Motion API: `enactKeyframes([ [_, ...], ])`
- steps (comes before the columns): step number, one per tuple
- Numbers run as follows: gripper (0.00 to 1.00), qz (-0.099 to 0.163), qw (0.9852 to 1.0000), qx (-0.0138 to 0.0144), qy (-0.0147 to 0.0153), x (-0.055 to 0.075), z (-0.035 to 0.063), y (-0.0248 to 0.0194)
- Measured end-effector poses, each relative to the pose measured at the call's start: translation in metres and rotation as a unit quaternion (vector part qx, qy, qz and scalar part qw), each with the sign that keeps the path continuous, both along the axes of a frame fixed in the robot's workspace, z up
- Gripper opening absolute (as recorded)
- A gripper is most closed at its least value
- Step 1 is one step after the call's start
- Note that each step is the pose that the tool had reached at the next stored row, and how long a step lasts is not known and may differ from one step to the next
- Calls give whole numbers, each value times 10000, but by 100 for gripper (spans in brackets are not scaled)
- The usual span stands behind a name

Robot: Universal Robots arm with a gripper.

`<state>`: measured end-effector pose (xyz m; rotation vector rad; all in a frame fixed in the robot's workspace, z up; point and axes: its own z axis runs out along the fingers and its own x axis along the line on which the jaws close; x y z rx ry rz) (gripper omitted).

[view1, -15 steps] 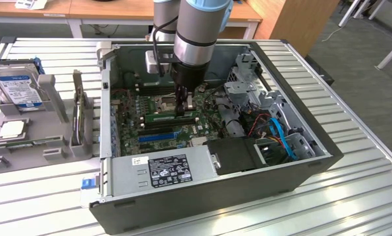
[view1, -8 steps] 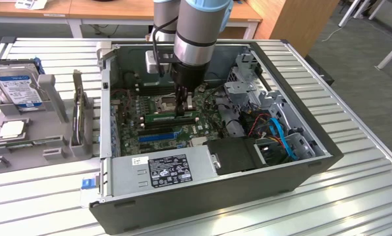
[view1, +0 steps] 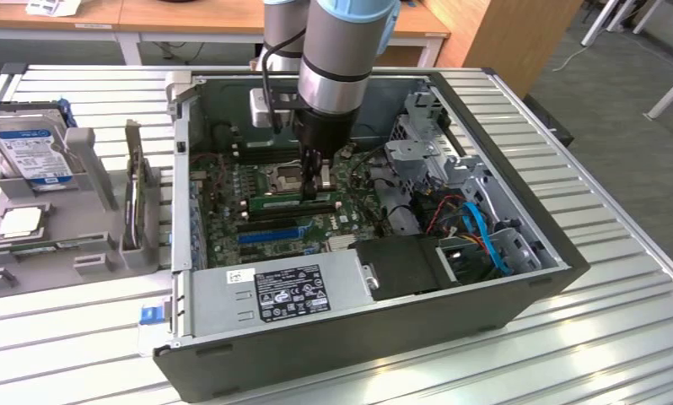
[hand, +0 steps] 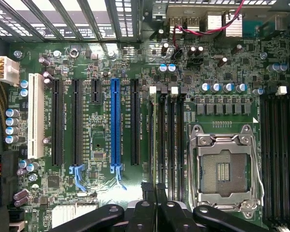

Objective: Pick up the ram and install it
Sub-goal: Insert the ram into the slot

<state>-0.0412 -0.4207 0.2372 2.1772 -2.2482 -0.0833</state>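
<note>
The ram [view1: 280, 203] is a long thin green stick standing on edge in a black memory slot, just in front of the CPU socket [view1: 278, 175] inside the open PC case. My gripper [view1: 316, 192] comes straight down onto the stick towards one end. In the wrist view the ram [hand: 152, 140] runs edge-on as a thin line along the slot beside the blue slot's neighbours, and the two black fingertips [hand: 146, 189] of my gripper [hand: 153, 186] stand close together around its near end. The jaws are shut on the stick.
A blue expansion slot [hand: 115, 125], a white slot [hand: 36, 116] and further empty memory slots [hand: 275, 154] lie around. The power supply [view1: 280, 291] sits at the case front, blue cables [view1: 485, 232] at the exterior view's right. A hard drive [view1: 33, 152] and a green card [view1: 134, 198] stand on a grey rack outside.
</note>
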Motion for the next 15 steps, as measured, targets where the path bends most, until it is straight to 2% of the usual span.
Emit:
enactKeyframes([
  [4, 12, 0, 10000, 4, -1, 0, -1, 0],
  [11, 12, 0, 10000, 38, 0, 0, -1, 0],
  [15, 12, 0, 10000, 40, 0, 0, 7, 0],
])
